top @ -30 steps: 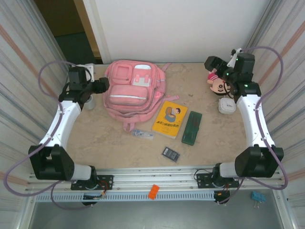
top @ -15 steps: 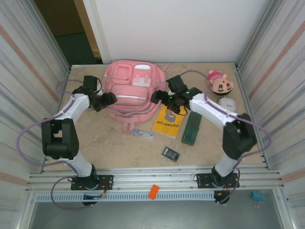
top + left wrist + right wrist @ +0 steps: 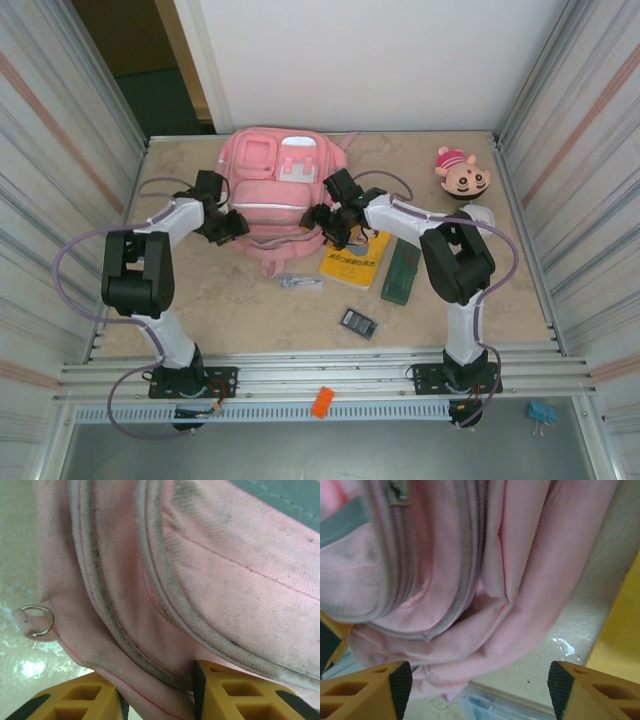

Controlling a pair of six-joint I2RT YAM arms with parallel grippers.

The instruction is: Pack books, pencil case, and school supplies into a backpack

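From above, the pink backpack (image 3: 278, 190) lies at the far middle of the tabletop (image 3: 200, 300), with the left pincer (image 3: 228, 225) at its lower left edge and the right pincer (image 3: 322, 222) at its lower right edge. The yellow book (image 3: 358, 260) lies just beside the backpack under the right arm, the green pencil case (image 3: 402, 270) to its right, and the silvery-blue item (image 3: 300, 283) and calculator (image 3: 358, 323) nearer. At the left wrist, the pincer is narrow around a piped fold of backpack; a firm clamp I cannot tell. At the right wrist, the pincer stands wide before the backpack's bottom corner, gripping nothing.
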